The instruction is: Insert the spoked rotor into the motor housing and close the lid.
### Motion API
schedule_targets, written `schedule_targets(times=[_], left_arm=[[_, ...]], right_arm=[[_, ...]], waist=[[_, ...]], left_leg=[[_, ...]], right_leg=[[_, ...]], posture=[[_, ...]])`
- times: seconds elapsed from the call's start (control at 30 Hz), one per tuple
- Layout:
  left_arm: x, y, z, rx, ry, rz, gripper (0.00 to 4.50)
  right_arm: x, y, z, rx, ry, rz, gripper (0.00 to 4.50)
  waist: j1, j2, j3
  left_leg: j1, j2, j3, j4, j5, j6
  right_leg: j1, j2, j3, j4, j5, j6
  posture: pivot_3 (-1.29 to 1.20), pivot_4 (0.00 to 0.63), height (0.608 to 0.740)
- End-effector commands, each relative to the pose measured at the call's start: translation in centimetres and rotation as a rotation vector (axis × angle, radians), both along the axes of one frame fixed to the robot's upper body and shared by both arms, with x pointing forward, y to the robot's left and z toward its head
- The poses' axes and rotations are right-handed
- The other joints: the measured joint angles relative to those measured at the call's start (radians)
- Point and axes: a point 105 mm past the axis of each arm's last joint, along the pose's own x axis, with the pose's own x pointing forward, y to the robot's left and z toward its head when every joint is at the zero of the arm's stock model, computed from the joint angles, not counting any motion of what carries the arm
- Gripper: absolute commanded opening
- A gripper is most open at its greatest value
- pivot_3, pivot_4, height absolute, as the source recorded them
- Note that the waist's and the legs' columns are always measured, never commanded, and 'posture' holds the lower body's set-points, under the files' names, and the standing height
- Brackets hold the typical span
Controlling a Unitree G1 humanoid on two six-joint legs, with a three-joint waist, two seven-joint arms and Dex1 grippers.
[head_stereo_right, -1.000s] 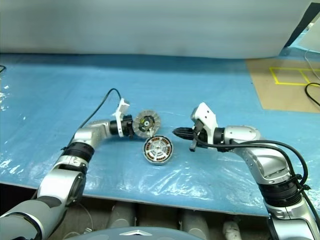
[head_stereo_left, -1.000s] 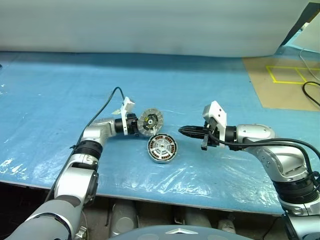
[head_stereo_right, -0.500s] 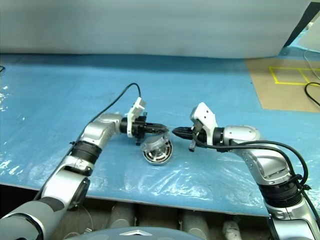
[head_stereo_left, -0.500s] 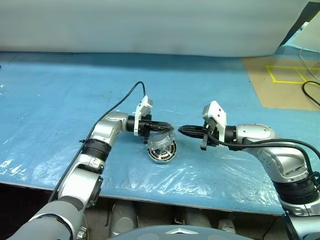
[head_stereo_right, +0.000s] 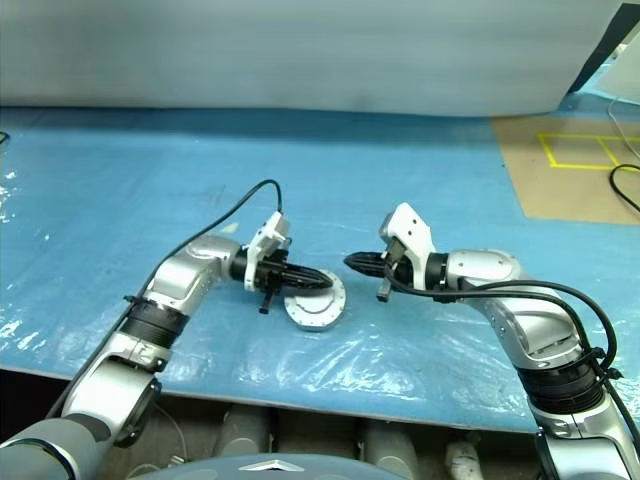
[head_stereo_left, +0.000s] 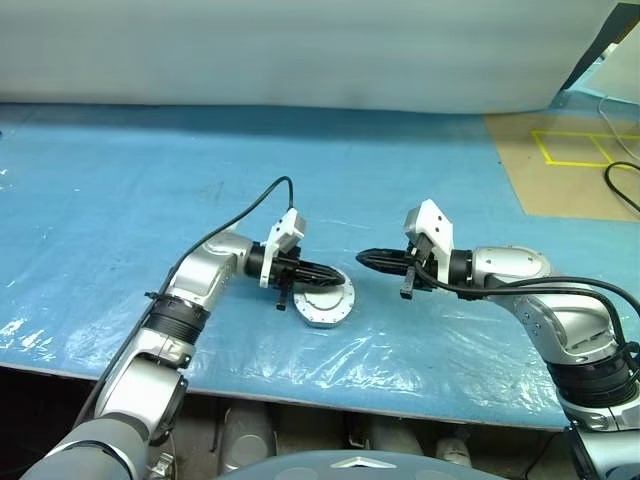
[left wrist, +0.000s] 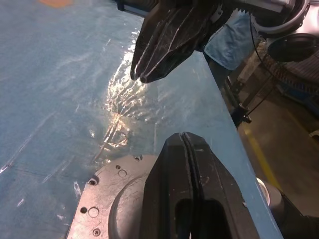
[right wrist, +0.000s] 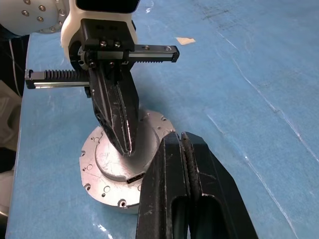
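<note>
Near the middle of the frame, a little below centre, the lid (head_stereo_left: 325,302) sits plain grey face up on the motor housing, covering it, on the blue table cover (head_stereo_left: 120,200). The left gripper (head_stereo_left: 338,273) reaches in from the left with its fingers pressed together, empty, its tips over the lid's upper edge. Just to the right, the right gripper (head_stereo_left: 362,259) hangs above the cover, also pinched closed and empty, pointing toward the left one.

Robot lab or workshop, blue plastic-covered workbench (head_stereo_left: 120,200), yellow floor tape (head_stereo_left: 575,150)
</note>
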Motion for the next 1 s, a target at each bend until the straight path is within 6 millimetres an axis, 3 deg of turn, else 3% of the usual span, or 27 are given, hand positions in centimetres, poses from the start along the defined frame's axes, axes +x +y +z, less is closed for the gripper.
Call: schedule_targets(times=[0.03, 0.17, 0.2, 0.3, 0.43, 0.63, 0.7, 0.83, 1.0], left_arm=[[0.5, 1.1, 3.6, -0.123, -0.069, 0.113, 0.03], [-0.6, 3.2, 4.6, -0.164, -0.030, 0.215, 0.03], [-1.1, 3.9, 4.1, -0.163, -0.008, 0.246, 0.03], [-2.6, 5.6, 2.3, -0.170, 0.044, 0.371, 0.00], [-4.2, 6.6, 0.6, -0.134, 0.023, 0.464, 0.00], [-4.9, 7.2, 0.9, -0.150, -0.038, 0.576, 0.00], [-5.3, 7.4, 1.0, -0.141, -0.046, 0.582, 0.00], [-5.9, 8.2, 0.7, -0.069, -0.071, 0.582, 0.00], [-5.8, 9.1, 0.8, -0.021, -0.134, 0.592, 0.00]], right_arm=[[0.1, 0.4, 1.1, 0.005, -0.044, 0.041, 0.00], [-0.2, 0.8, 1.0, -0.006, -0.042, 0.098, 0.00], [-0.3, 1.0, 0.9, -0.016, -0.045, 0.119, 0.00], [-0.1, 1.4, 0.7, -0.028, -0.084, 0.171, 0.57], [-0.5, 2.0, -0.1, -0.057, -0.086, 0.276, 1.90], [-0.6, 3.3, -1.1, -0.043, -0.073, 0.346, 3.96], [-0.9, 3.6, -1.5, -0.054, -0.071, 0.363, 4.45], [-1.7, 4.1, -2.7, -0.092, -0.048, 0.404, 4.45], [-0.5, 4.9, -3.8, -0.098, -0.099, 0.367, 4.45]], waist=[[-0.001, 0.000, 0.000], [-0.007, 0.000, 0.000], [-0.007, 0.001, 0.000], [-0.018, 0.001, 0.000], [-0.018, 0.000, 0.000], [-0.024, 0.000, 0.000], [-0.027, 0.000, 0.000], [-0.027, 0.000, 0.000], [-0.027, 0.000, 0.000]], left_leg=[[0.000, 0.000, 0.000, 0.000, 0.000, 0.000], [0.000, 0.000, 0.001, -0.001, 0.000, 0.000], [0.001, 0.000, 0.001, -0.001, 0.000, 0.000], [0.000, 0.000, 0.001, -0.002, 0.000, 0.000], [-0.003, 0.002, 0.001, -0.002, 0.000, 0.000], [-0.001, 0.002, 0.001, 0.000, -0.001, 0.003], [0.000, 0.002, 0.001, 0.000, -0.001, 0.002], [0.000, 0.002, 0.001, -0.001, -0.001, 0.002], [0.000, 0.002, 0.001, -0.001, -0.001, 0.002]], right_leg=[[0.000, 0.000, 0.000, 0.000, 0.000, 0.000], [0.000, 0.000, 0.000, 0.000, 0.000, 0.000], [0.000, 0.000, 0.000, -0.001, 0.000, 0.000], [0.000, 0.000, 0.000, -0.003, 0.000, 0.000], [0.000, 0.000, -0.002, -0.006, 0.000, 0.000], [0.001, 0.000, -0.002, -0.005, 0.000, 0.000], [0.001, 0.000, -0.002, -0.005, 0.000, 0.000], [0.001, 0.001, -0.002, -0.006, 0.000, 0.000], [0.001, 0.001, -0.002, -0.005, 0.000, 0.000]], posture=[[0.00, 0.150, 0.740], [0.00, 0.150, 0.740], [0.00, 0.150, 0.740], [0.00, 0.150, 0.740], [0.00, 0.150, 0.740], [0.00, 0.150, 0.740], [0.00, 0.150, 0.740], [0.00, 0.150, 0.740], [0.00, 0.150, 0.740]])
